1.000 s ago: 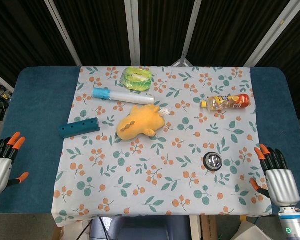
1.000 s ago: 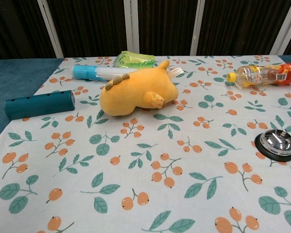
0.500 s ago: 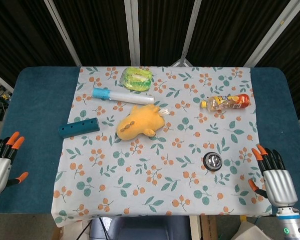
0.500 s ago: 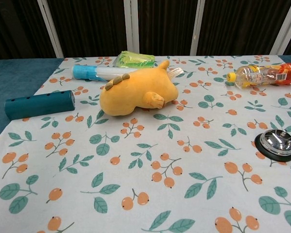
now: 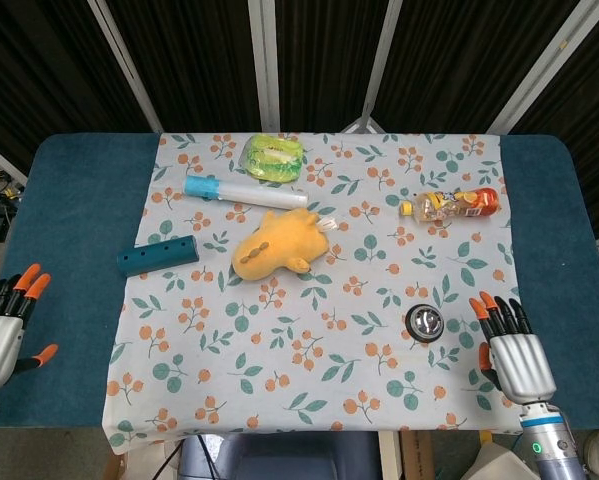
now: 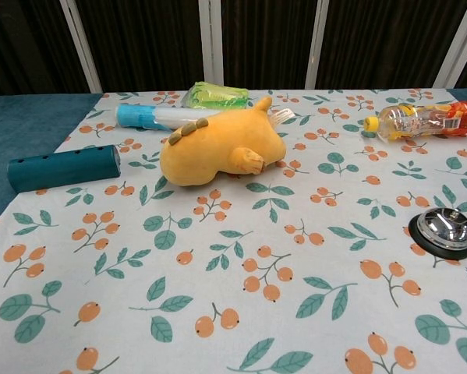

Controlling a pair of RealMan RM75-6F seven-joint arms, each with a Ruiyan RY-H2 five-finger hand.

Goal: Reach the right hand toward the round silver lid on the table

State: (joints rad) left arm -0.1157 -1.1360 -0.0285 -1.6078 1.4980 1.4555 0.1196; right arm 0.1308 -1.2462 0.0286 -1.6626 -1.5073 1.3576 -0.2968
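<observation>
The round silver lid [image 5: 425,322] with a black rim lies on the floral cloth toward the front right; the chest view shows the lid [image 6: 443,230] at its right edge. My right hand [image 5: 514,350] hovers open just right of and nearer than the lid, fingers stretched forward, apart from it. At the front left corner over the blue table, my left hand [image 5: 1,325] is open and holds nothing. Neither hand shows in the chest view.
A yellow plush toy [image 5: 274,244] lies mid-cloth. Around it are a teal perforated bar [image 5: 157,255], a white-and-blue tube [image 5: 244,191], a green packet [image 5: 271,157] and a small drink bottle [image 5: 450,205]. The cloth's front edge [image 5: 309,428] hangs over the table.
My right hand has moved left and slightly forward, closing the gap to the silver lid. The left hand and all objects have stayed put.
</observation>
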